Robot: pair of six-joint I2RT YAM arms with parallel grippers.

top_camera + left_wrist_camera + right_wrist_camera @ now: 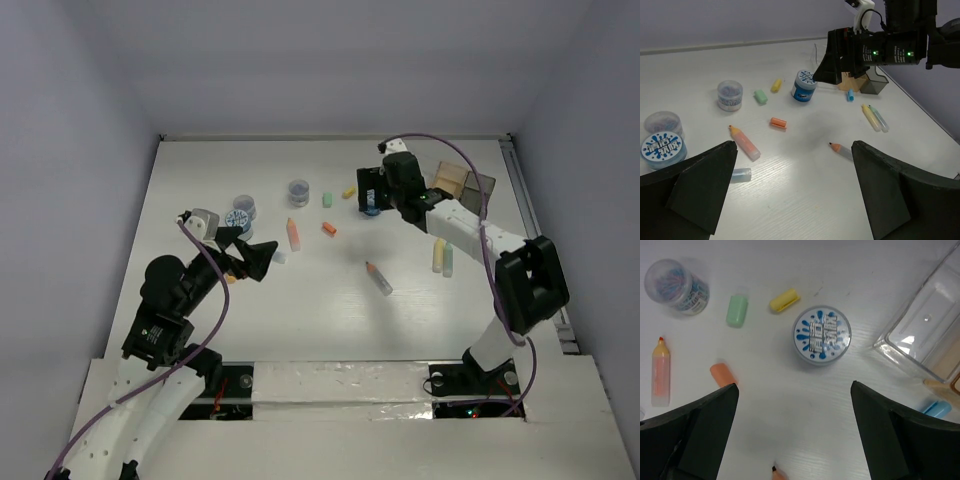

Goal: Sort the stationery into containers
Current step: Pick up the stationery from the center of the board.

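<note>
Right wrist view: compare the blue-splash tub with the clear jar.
The blue-splash tub has an opaque white lid printed with blue splashes; the clear jar shows coloured bits through its top. The tub sits near the clear container; the jar sits far from it, beyond the green piece. Both are round and upright.

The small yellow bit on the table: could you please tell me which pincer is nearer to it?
Right. The right pincer hovers open just beside the yellow bit; the left pincer is much farther off, well away to its left.
</note>
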